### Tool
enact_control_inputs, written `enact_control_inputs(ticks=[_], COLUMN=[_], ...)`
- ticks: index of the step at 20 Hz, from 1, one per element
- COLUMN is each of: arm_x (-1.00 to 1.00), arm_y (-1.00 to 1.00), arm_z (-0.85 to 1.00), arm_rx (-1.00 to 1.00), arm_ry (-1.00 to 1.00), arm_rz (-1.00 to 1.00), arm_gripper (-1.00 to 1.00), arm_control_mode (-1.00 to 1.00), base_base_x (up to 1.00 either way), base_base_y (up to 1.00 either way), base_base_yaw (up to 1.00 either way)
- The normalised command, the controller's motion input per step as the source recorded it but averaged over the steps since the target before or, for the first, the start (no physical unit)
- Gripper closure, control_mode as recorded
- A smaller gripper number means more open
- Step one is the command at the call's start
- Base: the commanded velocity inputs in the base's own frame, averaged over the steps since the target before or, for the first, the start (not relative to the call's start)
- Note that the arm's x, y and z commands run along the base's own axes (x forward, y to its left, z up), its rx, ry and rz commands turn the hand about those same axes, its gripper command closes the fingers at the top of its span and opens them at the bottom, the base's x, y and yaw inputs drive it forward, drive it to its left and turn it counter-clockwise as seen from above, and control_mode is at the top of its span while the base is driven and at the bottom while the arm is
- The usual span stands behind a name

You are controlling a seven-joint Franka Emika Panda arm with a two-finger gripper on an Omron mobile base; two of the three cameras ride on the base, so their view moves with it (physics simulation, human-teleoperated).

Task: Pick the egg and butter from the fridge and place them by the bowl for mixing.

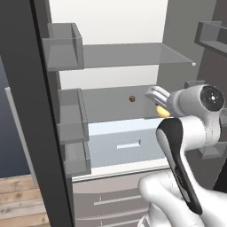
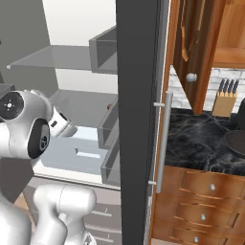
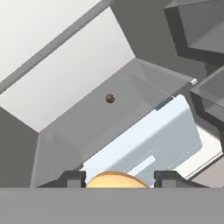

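- Two dark fingertips (image 3: 72, 178) flank a yellow-orange curve in the hand view, and that curve is the egg (image 3: 116, 180), seated between them; the gripper (image 3: 117, 179) is closed on it, jaws partway in rather than fully shut.
- In the left base view the egg (image 1: 163, 111) shows as a yellow patch just under the pale fingers of the gripper (image 1: 158, 98), at the front edge of the middle shelf (image 1: 111, 106) of the fridge (image 1: 106, 17).
- I judge the egg light, rigid, smooth and breakable: a round shell can slip out of flat pads, so the hold belongs across its widest part, with gentle pressure only.
- Farther back on the same shelf lies a small dark brown ball (image 1: 132, 98), well apart from the gripper, and it is not part of the job.
- Below the shelf sits the pale blue drawer (image 1: 124, 144), and grey door bins (image 1: 71, 115) line the left side.
- The butter cannot be made out in these views.
- Past the dark fridge door (image 2: 136, 119) with its silver handle (image 2: 162, 139), the black counter (image 2: 196, 139) carries a knife block (image 2: 225, 103), and the dark bowl (image 2: 237, 142) is at the right edge, well apart from the egg.
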Motion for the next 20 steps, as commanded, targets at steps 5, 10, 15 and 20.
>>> enact_control_inputs(ticks=[5,10,15,20], arm_x=[-1.00,-0.57,-0.40,0.00], arm_y=[-0.08,0.02,-0.04,0.00], arm_z=[0.96,0.41,-0.17,0.00], arm_rx=[0.05,-0.01,0.00,0.00], arm_ry=[0.12,0.03,0.07,0.00], arm_rz=[-0.13,-0.06,0.00,0.00], arm_gripper=[1.00,1.00,1.00,1.00], arm_control_mode=[-1.00,-1.00,1.00,1.00], base_base_x=[0.00,0.00,-0.60,-1.00], base_base_y=[0.00,0.00,-0.13,-0.37], base_base_yaw=[0.00,0.00,-0.02,-0.08])
